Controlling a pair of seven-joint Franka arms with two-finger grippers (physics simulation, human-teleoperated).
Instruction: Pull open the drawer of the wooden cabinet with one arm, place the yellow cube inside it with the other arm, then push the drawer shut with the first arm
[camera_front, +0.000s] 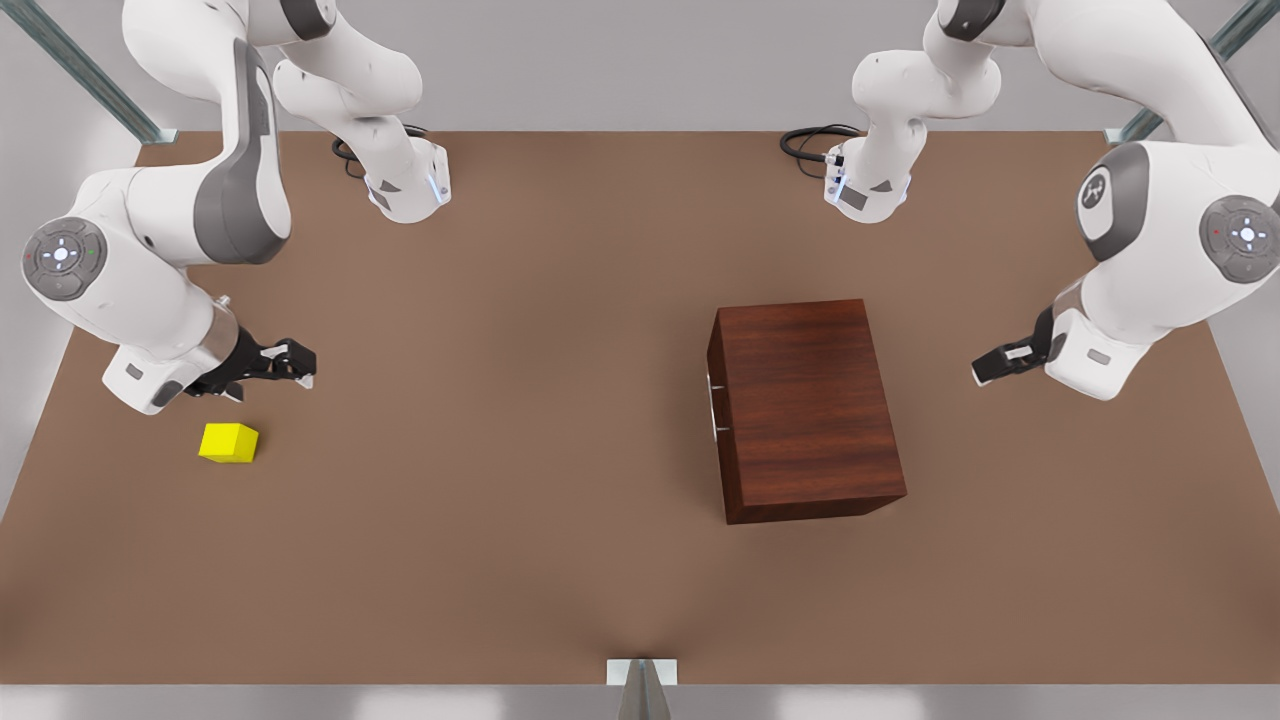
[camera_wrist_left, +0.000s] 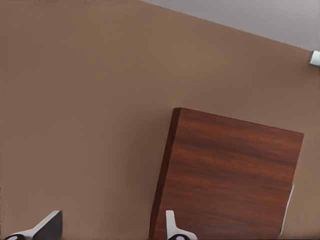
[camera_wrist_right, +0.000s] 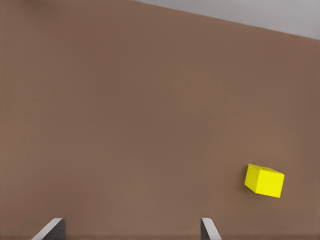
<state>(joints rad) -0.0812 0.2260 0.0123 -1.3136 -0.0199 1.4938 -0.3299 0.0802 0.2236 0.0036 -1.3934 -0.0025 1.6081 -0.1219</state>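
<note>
The wooden cabinet (camera_front: 805, 405) (camera_wrist_left: 230, 180) stands right of the table's middle. Its drawer (camera_front: 714, 360) is shut, and the thin silver handle (camera_front: 717, 406) (camera_wrist_left: 288, 207) faces the front view's left. The yellow cube (camera_front: 229, 442) (camera_wrist_right: 264, 180) lies on the table at the front view's far left. My left gripper (camera_front: 982, 372) (camera_wrist_left: 114, 215) hovers open behind the cabinet, on the front view's right, holding nothing. My right gripper (camera_front: 305, 365) (camera_wrist_right: 131, 221) hangs open a little above and beside the cube, apart from it.
The brown table (camera_front: 520, 520) stretches wide between cube and cabinet. Both arm bases (camera_front: 405, 185) (camera_front: 868, 190) stand at the far edge with black cables beside them. Metal frame brackets (camera_front: 641, 672) sit at the table's edges.
</note>
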